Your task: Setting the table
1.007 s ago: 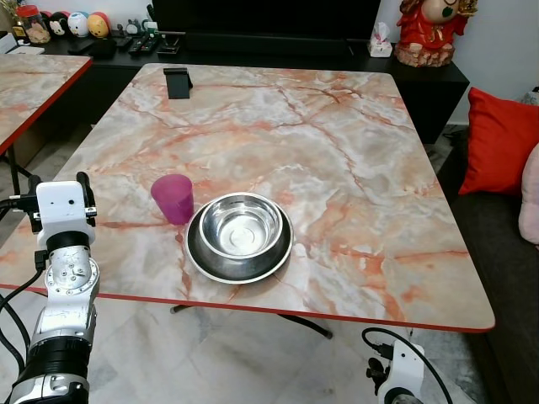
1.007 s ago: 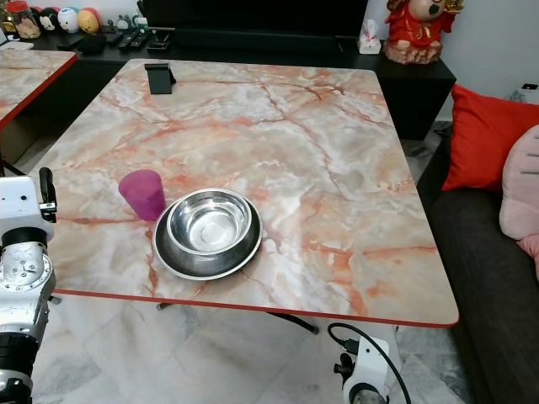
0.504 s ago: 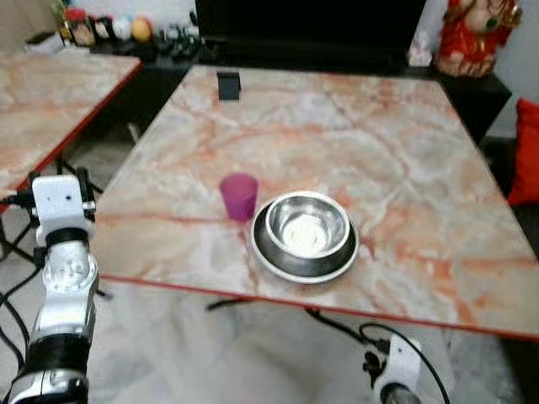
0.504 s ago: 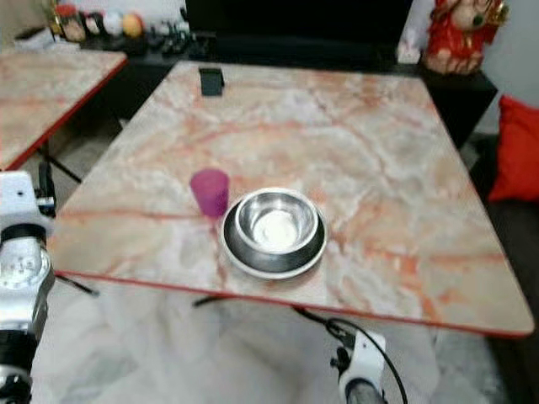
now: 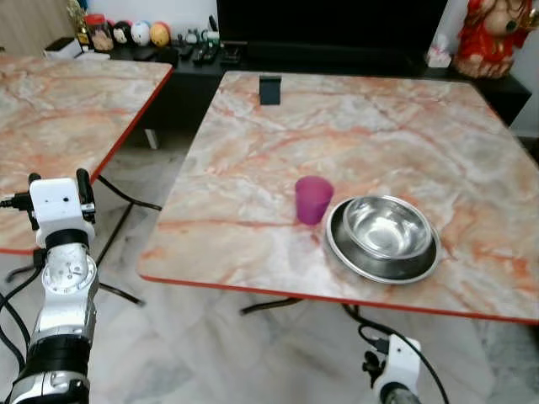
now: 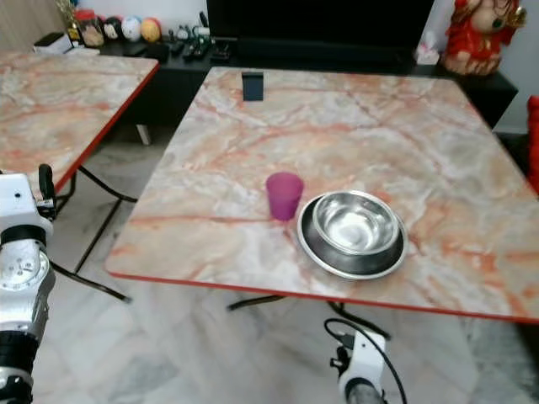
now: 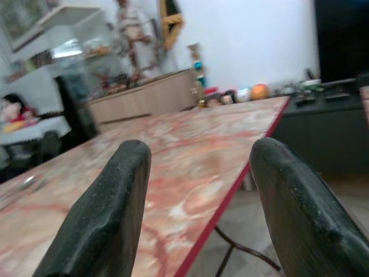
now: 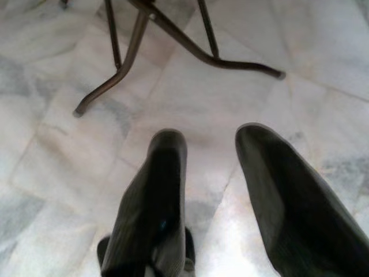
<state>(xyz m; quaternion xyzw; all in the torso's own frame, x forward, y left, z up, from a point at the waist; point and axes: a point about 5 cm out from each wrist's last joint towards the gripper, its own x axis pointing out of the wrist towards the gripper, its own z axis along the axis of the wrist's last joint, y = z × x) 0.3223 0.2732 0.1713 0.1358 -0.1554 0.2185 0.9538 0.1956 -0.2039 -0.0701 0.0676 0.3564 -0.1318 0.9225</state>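
A: Left eye view has swung since a second ago: the cup [image 5: 313,199] and bowl [image 5: 386,230] sat low centre then, now they sit to the right, and a second counter [image 5: 59,109] fills the left. That is the camera turning, not the things moving.

B: So cup and bowl are where they were?

A: Yes. The cup stands just beside the plate [image 5: 382,257], on its left, and the bowl sits in the plate, near the front edge of the main counter [image 5: 370,118].

B: What does the turn mean for the task?

A: My guess is that this setting is done and the robot is turning toward the other counter or away for more items.

B: The pincers?

A: Left pincer [image 7: 199,190] is raised at the left, fingers spread, empty, pointing across the second counter. Right pincer [image 8: 210,173] hangs low, also spread and empty, over the marble floor [image 8: 52,144] by the counter's metal legs [image 8: 167,40].

B: Anything in the way?

A: A gap of floor lies between the two counters, with leg frames beneath both. A small black stand [image 5: 269,89] sits at the far edge, a dark cabinet [image 5: 337,59] with trinkets behind it, and a red figurine [image 5: 495,34] at the far right.
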